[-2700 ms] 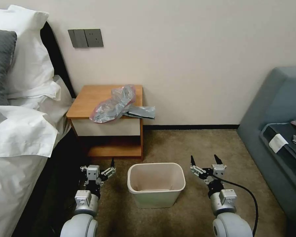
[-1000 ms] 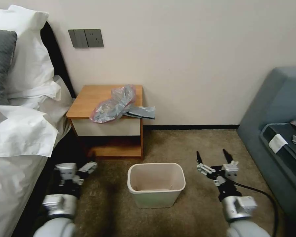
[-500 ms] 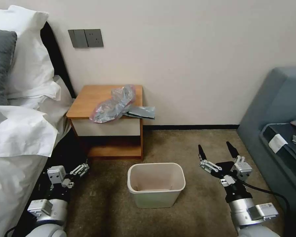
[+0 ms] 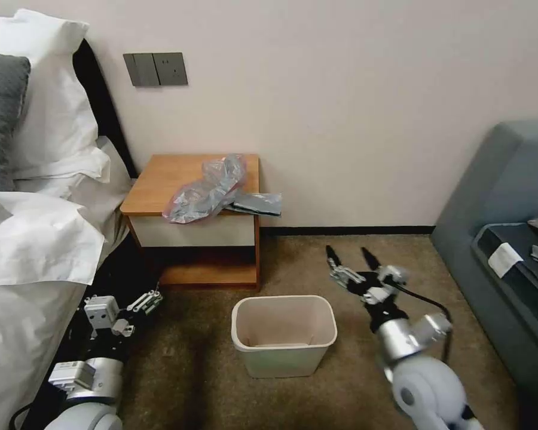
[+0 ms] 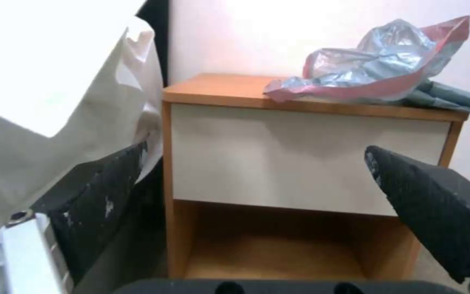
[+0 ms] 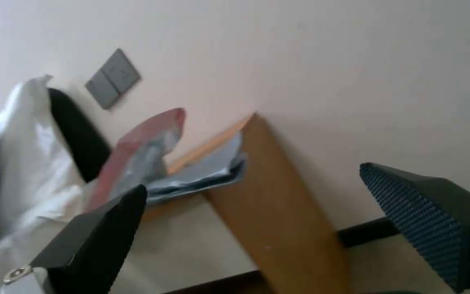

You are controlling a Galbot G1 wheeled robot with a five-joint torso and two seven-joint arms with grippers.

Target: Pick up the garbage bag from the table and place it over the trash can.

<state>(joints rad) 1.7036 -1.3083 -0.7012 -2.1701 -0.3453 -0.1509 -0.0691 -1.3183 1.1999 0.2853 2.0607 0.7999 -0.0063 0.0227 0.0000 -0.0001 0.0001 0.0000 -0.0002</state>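
Note:
The garbage bag (image 4: 204, 190), crumpled grey plastic with a pinkish-red rim, lies on the front right part of the table (image 4: 159, 179). The cream trash can (image 4: 283, 362) stands upright on the carpet in front of the table, with no bag in it. My left gripper (image 4: 134, 310) hangs low beside the bed, open, facing the table's drawer front (image 5: 300, 159); the bag (image 5: 376, 69) lies above it. My right gripper (image 4: 347, 254) is open to the right of the can, tilted toward the table's right side (image 6: 278, 204) and the bag (image 6: 142, 159).
A flat folded grey stack (image 4: 257, 203) lies next to the bag, overhanging the table's right edge. The bed with white sheets (image 4: 36, 239) borders the left. A grey-blue sofa (image 4: 508, 197) stands at the right. Carpet (image 4: 317, 263) lies between the table, the can and the sofa.
The left arm drew back leftward and up beside the bed. The right arm swung out to the right, then forward and inward toward the table. Bag and can stayed put.

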